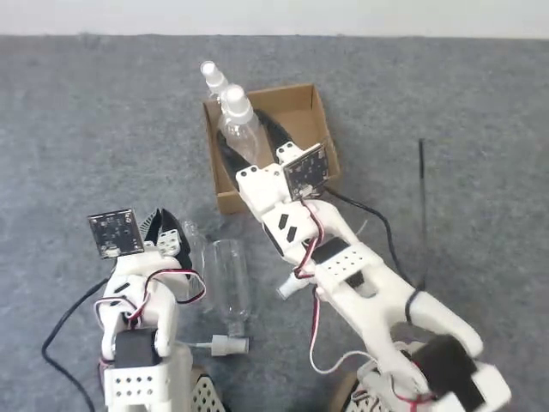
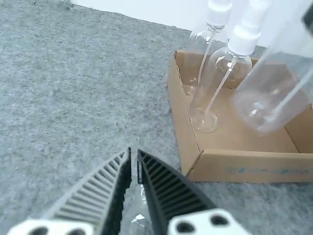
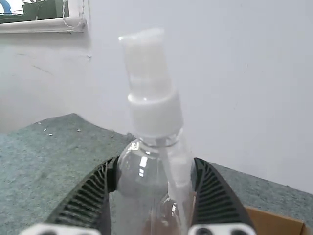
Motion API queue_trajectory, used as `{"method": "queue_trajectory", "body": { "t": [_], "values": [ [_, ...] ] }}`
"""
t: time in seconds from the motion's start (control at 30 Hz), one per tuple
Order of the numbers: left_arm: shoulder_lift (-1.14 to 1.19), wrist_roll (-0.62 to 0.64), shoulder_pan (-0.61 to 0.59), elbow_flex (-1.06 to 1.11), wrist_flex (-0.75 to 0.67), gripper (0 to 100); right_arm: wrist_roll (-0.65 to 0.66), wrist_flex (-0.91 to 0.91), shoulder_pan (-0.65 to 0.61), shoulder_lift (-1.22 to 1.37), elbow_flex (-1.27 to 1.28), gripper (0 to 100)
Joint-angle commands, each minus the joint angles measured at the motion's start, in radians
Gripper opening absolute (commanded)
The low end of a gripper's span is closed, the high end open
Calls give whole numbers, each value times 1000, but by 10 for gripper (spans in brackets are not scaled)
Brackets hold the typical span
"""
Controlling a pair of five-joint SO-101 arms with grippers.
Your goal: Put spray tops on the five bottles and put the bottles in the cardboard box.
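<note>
My right gripper [image 3: 151, 196] is shut on a clear bottle [image 3: 149, 186] with a white spray top [image 3: 149, 93]. It holds the bottle [image 1: 244, 137] upright over the cardboard box [image 1: 313, 112]. Two more topped bottles [image 2: 220, 73] stand in the box [image 2: 183, 122], one top [image 1: 210, 75] showing at its far corner. The held bottle [image 2: 274, 93] hangs beside them. My left gripper [image 1: 171, 232] sits low at the front left, fingers [image 2: 115, 186] shut. Next to it lie two topless clear bottles [image 1: 232, 275], [image 1: 196, 245]. A loose spray top [image 1: 227, 345] lies near the front.
Grey carpet [image 1: 446, 103] covers the table. A thin black tie on the right arm sticks out to the right of the box, and a black cable [image 1: 382, 227] runs along the right arm. Open carpet stretches to the left of the box.
</note>
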Motion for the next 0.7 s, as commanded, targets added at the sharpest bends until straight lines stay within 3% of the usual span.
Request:
{"method": "queue_trajectory", "body": {
  "t": [0.0, 0.33, 0.67],
  "values": [
    [-14, -8, -2, -10, -25, 12, -8, -81, 13, 28, -17, 17],
    [-14, -8, -5, -10, -23, 12, -6, -203, 12, 185, -21, 17],
    [-14, -8, -6, -10, -23, 12, -6, -211, 10, 340, -94, 17]
  ]
}}
